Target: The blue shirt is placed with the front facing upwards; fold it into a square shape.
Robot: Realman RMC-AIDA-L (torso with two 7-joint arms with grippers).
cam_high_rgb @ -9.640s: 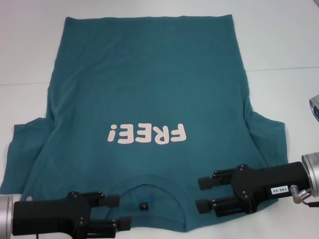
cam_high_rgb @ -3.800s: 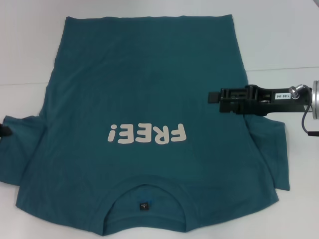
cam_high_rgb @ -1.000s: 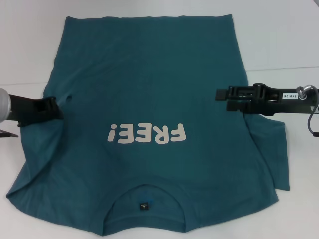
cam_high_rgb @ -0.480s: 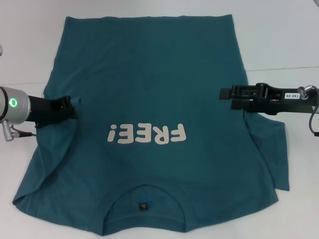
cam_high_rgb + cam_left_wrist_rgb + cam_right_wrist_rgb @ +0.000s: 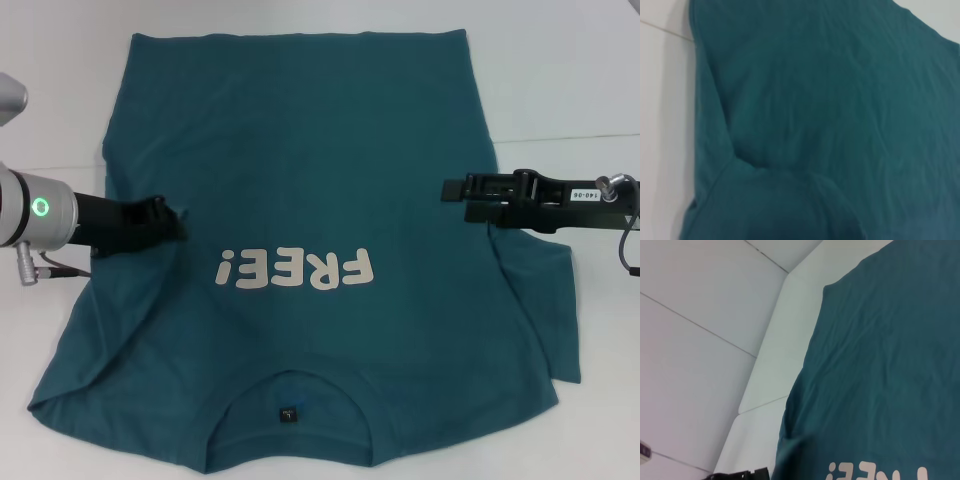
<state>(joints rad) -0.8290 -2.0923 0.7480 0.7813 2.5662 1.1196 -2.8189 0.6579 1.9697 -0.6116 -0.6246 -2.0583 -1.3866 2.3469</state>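
Blue shirt point(image 5: 300, 180): lies front up on the white surface point(image 5: 560, 80), collar nearest the robot, hem farthest; "FREE!" lettering point(image 5: 295, 268) beyond the collar.
Left end effector point(image 5: 165, 218): just left of the lettering, clamped on the left sleeve, which is drawn inward over the shirt body.
Right end effector point(image 5: 452, 188): at the shirt's right edge, beyond the right sleeve; finger state cannot be told.
Step in hand: left sleeve fold-in, judged early in the task.
Next move: lay the sleeve flat, release; then fold the right sleeve likewise.
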